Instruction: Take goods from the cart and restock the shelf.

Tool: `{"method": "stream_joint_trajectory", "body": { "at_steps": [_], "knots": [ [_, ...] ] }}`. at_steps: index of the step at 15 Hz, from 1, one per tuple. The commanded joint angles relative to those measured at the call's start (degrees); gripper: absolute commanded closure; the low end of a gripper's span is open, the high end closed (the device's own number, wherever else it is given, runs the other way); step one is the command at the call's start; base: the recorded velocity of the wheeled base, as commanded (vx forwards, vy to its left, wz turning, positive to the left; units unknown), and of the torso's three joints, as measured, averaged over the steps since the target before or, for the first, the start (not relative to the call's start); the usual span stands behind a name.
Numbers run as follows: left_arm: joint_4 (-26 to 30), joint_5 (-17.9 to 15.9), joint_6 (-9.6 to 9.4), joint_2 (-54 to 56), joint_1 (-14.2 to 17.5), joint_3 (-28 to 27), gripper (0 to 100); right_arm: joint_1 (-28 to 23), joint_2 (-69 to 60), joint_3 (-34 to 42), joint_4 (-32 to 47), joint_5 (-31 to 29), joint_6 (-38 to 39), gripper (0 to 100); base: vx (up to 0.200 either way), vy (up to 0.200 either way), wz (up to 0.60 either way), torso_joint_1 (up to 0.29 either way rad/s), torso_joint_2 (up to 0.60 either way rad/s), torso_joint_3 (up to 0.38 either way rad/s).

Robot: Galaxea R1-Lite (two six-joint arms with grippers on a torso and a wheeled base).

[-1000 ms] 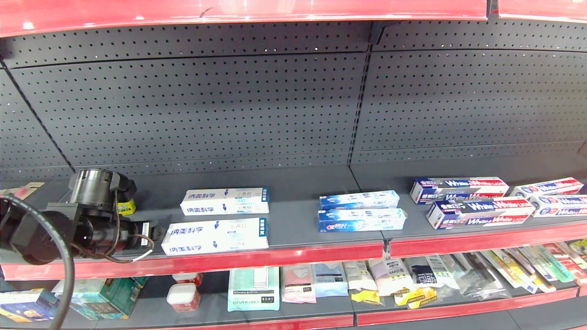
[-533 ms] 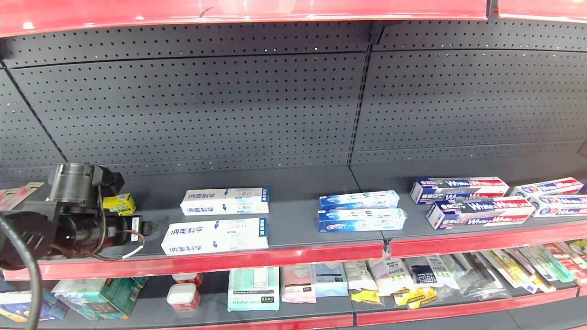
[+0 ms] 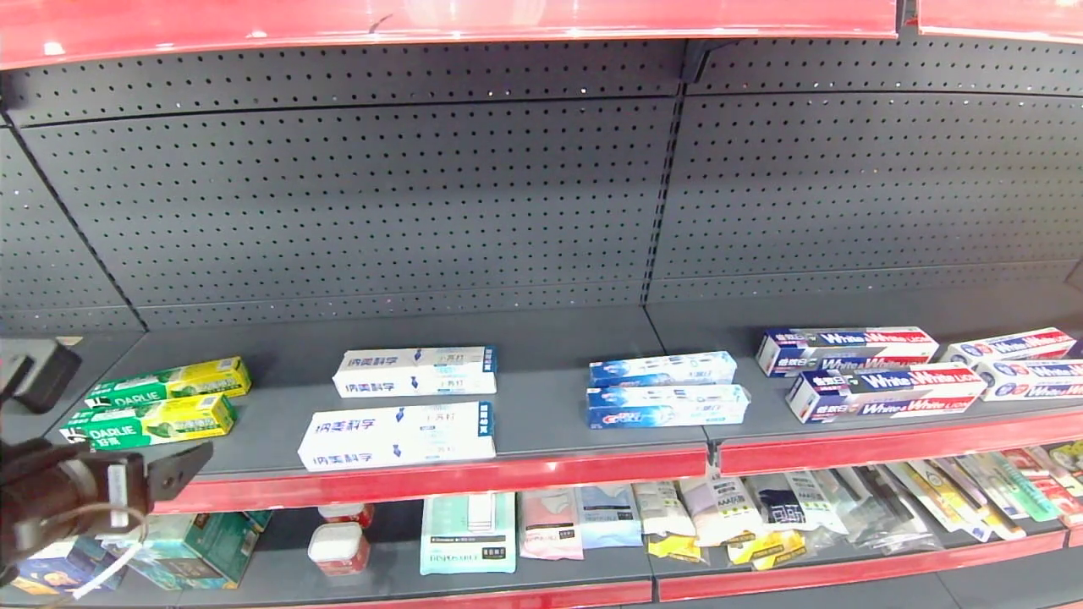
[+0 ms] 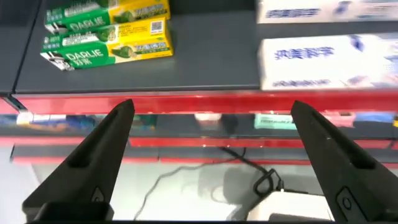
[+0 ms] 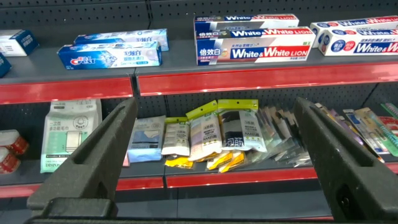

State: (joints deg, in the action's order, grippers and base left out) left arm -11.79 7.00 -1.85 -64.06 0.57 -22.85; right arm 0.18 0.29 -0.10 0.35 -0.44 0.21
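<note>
Two green-and-yellow toothpaste boxes (image 3: 156, 406) lie side by side at the left end of the grey shelf (image 3: 550, 338). My left gripper (image 4: 212, 107) is open and empty, just in front of and above the shelf's red edge (image 4: 199, 102), with the green boxes (image 4: 106, 43) beyond it. In the head view one of its fingers (image 3: 173, 469) pokes in at the lower left. My right gripper (image 5: 216, 102) is open with nothing in it, facing the shelf front below the blue toothpaste boxes (image 5: 112, 53).
Along the shelf lie two white boxes (image 3: 398, 436), two blue boxes (image 3: 668, 404) and blue-red-white boxes (image 3: 884, 393) at the right. The lower shelf (image 3: 541, 584) holds packets, jars and cartons. A red shelf (image 3: 423, 21) overhangs above.
My left arm has drawn back from the shelf, left and up, uncovering the two green boxes that now lie there. The other boxes have not moved.
</note>
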Motion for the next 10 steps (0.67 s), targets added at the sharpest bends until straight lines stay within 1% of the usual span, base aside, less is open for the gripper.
{"method": "stream_joint_trajectory", "body": {
  "at_steps": [1, 3, 5, 6, 7, 8, 9, 10],
  "knots": [
    [0.89, -3.92, -3.33, 20.73, -1.28, 8.96, 0, -0.01, -0.03, 0.01, 0.0, 0.0, -0.03, 0, 0.0, 0.0, 0.0, 0.0, 0.0, 0.0],
    [0.98, -5.06, -3.33, 26.88, -1.28, 11.51, 0, -0.01, -0.03, 0.01, 0.0, 0.0, -0.03, 0, 0.0, 0.0, 0.0, 0.0, 0.0, 0.0],
    [1.51, -7.44, -3.33, 32.42, -1.28, 14.14, 0, -0.01, -0.03, 0.01, 0.0, 0.0, -0.03, 0, 0.0, 0.0, 0.0, 0.0, 0.0, 0.0],
    [3.09, -8.32, -3.33, 36.82, -1.28, 15.81, 0, -0.01, -0.03, 0.01, 0.0, 0.0, -0.03, 0, 0.0, 0.0, 0.0, 0.0, 0.0, 0.0],
    [3.97, -8.49, -3.33, 39.01, -1.28, 16.52, 0, -0.01, -0.03, 0.01, 0.0, 0.0, -0.03, 0, 0.0, 0.0, 0.0, 0.0, 0.0, 0.0],
    [6.6, -8.67, -3.33, 44.02, -1.28, 17.84, 0, -0.01, -0.03, 0.01, 0.0, 0.0, -0.03, 0, 0.0, 0.0, 0.0, 0.0, 0.0, 0.0],
    [11.79, -8.67, -3.33, 52.2, -1.36, 19.33, 0, -0.01, -0.03, 0.01, 0.0, 0.0, -0.03, 0, 0.0, 0.0, 0.0, 0.0, 0.0, 0.0],
    [15.74, -8.76, -3.16, 58.52, -1.63, 19.59, 0, -0.01, -0.03, 0.01, 0.0, 0.0, -0.03, 0, 0.0, 0.0, 0.0, 0.0, 0.0, 0.0]
  ]
}}
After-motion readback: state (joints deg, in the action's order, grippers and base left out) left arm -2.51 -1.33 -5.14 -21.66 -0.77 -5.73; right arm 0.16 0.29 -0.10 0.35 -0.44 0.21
